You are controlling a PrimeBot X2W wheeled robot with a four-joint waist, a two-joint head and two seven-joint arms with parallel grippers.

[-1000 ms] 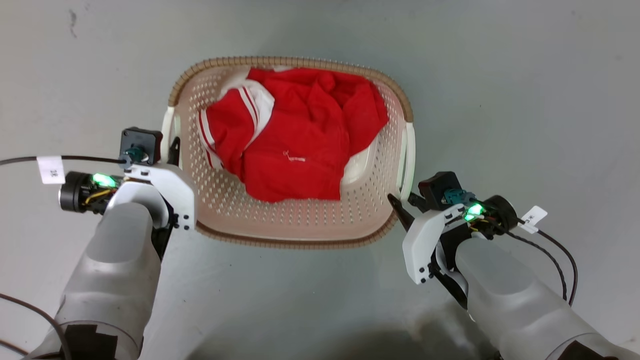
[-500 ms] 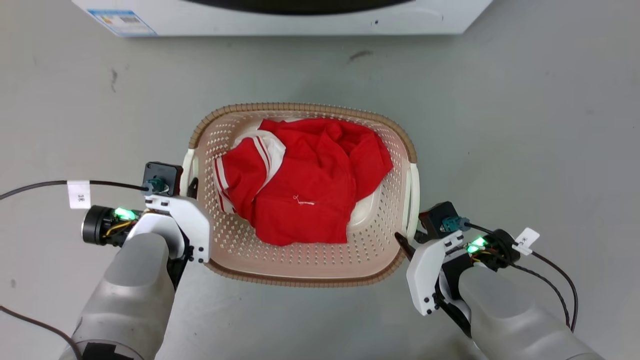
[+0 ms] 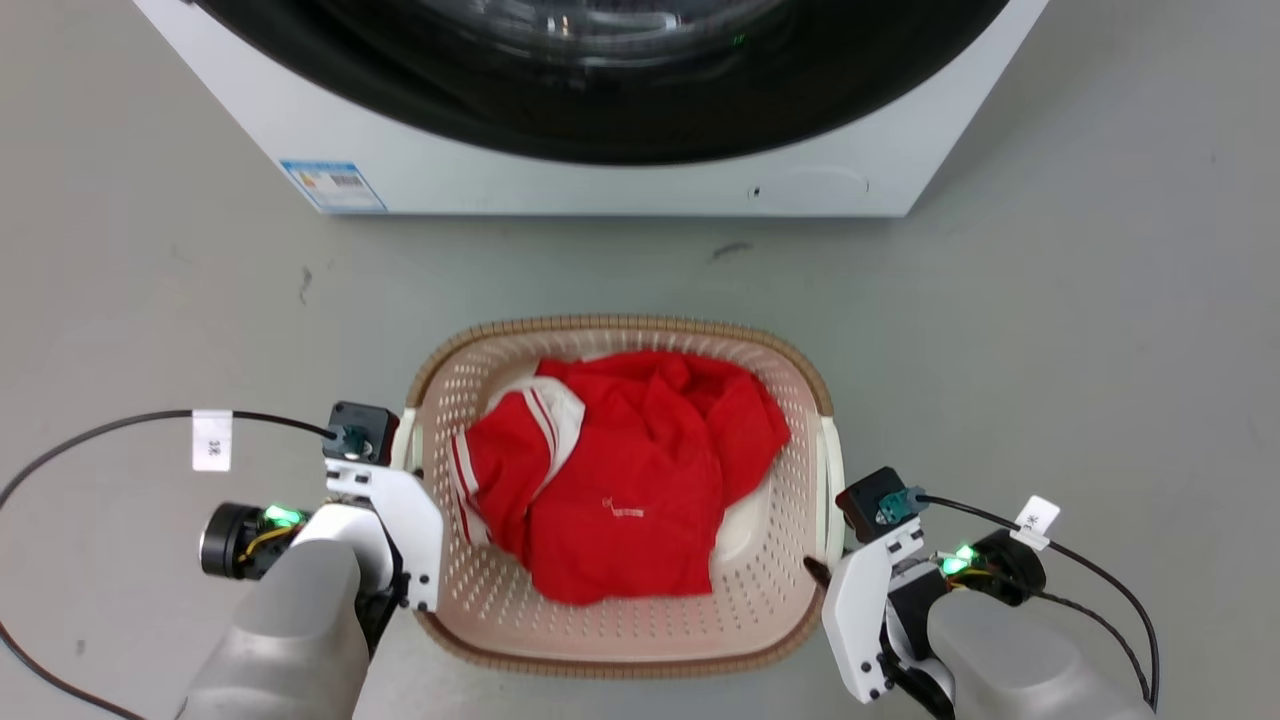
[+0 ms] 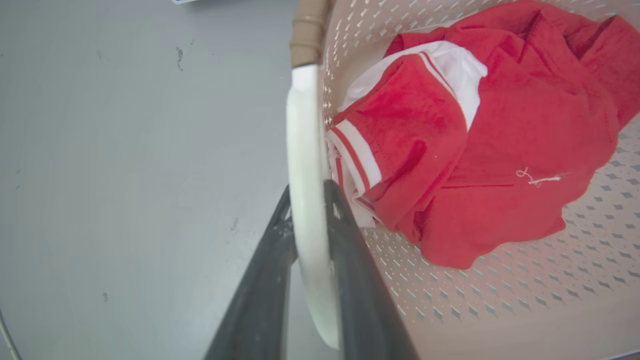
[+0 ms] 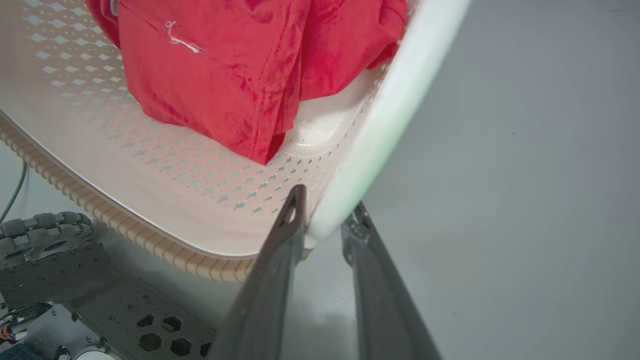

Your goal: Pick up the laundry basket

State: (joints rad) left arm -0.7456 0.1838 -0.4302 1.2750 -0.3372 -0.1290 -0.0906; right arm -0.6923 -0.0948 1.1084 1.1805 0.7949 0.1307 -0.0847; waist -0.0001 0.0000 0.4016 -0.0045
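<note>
One laundry basket (image 3: 620, 325) lies on the near side of the single white washing machine (image 3: 600, 185), over the grey floor (image 3: 1050, 350). It is well apart from the machine's front and sits between the robot's two arms. Its base is clear of the floor.

The basket holds one crumpled red garment (image 3: 630, 480) with white striped trim, lying toward the far side. Its two white handles sit one on each side.

The left claw (image 4: 310, 192) is narrowed onto the left handle (image 4: 305, 150). One dark finger is pressed against the outer face and the other against the inner, basket side.

The right claw (image 5: 327, 200) is likewise closed on the near end of the right handle (image 5: 395, 110), with one finger inside the perforated wall and one outside it.
</note>
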